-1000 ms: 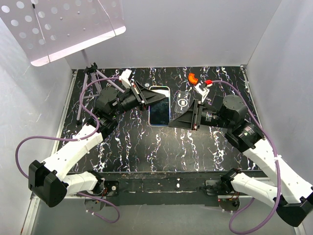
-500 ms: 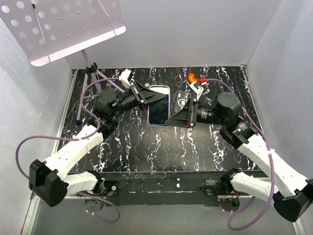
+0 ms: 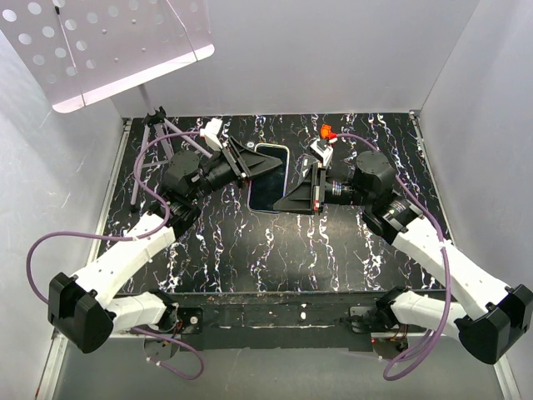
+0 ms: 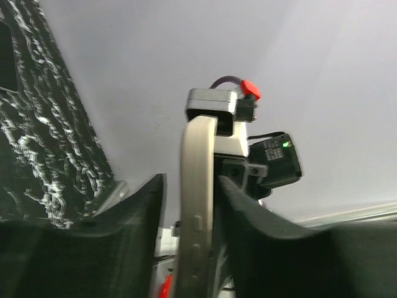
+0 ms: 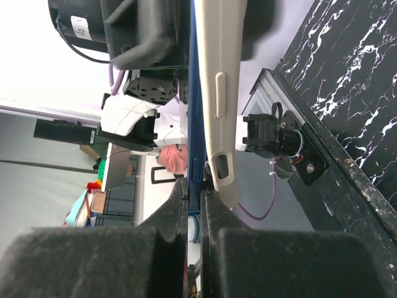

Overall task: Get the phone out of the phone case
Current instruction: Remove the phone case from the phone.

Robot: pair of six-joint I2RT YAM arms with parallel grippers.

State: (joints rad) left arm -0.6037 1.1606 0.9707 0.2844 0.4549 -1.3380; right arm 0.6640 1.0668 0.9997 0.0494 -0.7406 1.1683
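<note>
The phone, dark screen up, sits in a pale beige case held above the black marbled table. My left gripper is open around its left side. In the left wrist view the case edge stands upright between the left gripper fingers. My right gripper is at the phone's near right corner. In the right wrist view the right gripper is shut on the blue phone edge, and the beige case stands just off it to the right.
A small tripod stand is at the back left of the table. A white perforated panel hangs over the back left corner. White walls close in the table on three sides.
My right arm has swung left and in toward the phone, and its gripper now sits at the phone's near right corner. The phone has shifted slightly left. The left arm has barely moved.
</note>
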